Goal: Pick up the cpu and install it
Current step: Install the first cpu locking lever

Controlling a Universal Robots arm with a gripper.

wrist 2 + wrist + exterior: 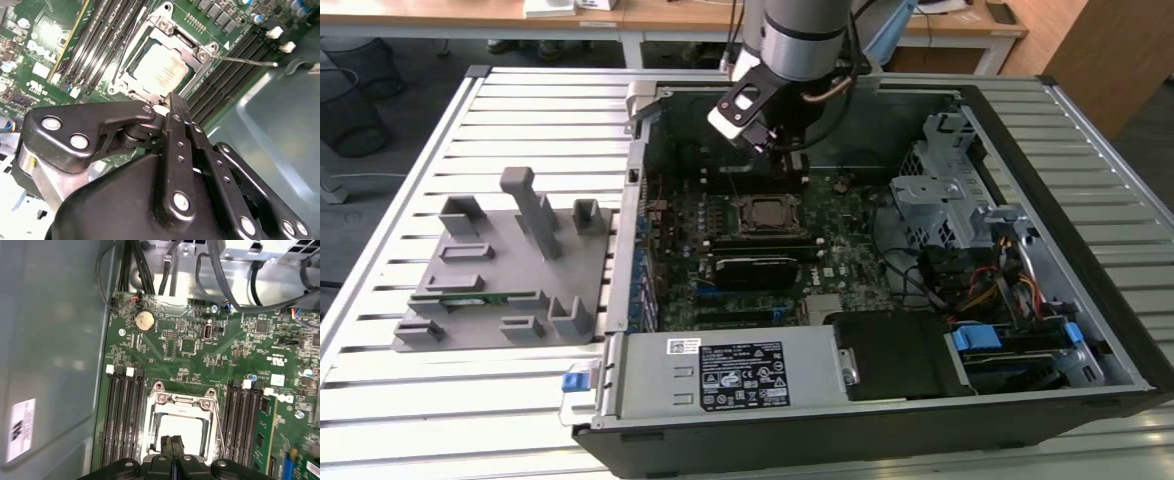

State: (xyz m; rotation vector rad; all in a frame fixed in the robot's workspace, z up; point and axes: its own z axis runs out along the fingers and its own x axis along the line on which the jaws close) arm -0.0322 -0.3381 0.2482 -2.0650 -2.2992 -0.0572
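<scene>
The cpu (159,70) lies flat in the metal-framed socket (200,54) on the green motherboard (190,365), silvery top facing up. In the first wrist view the cpu (187,429) is a bright square just past my fingertips. My gripper (172,444) hovers over the socket's edge, its two black fingers pressed together with nothing between them. In the exterior view my gripper (781,160) hangs inside the open computer case, just behind the socket (758,215). The socket's thin wire lever (245,61) sticks out to one side.
Black memory slots (122,415) flank the socket on both sides. A grey parts holder (507,260) with a green memory stick (470,298) stands on the slatted table at the exterior view's left. Power supply (720,375), drive cage (947,200) and cables (987,290) crowd the case.
</scene>
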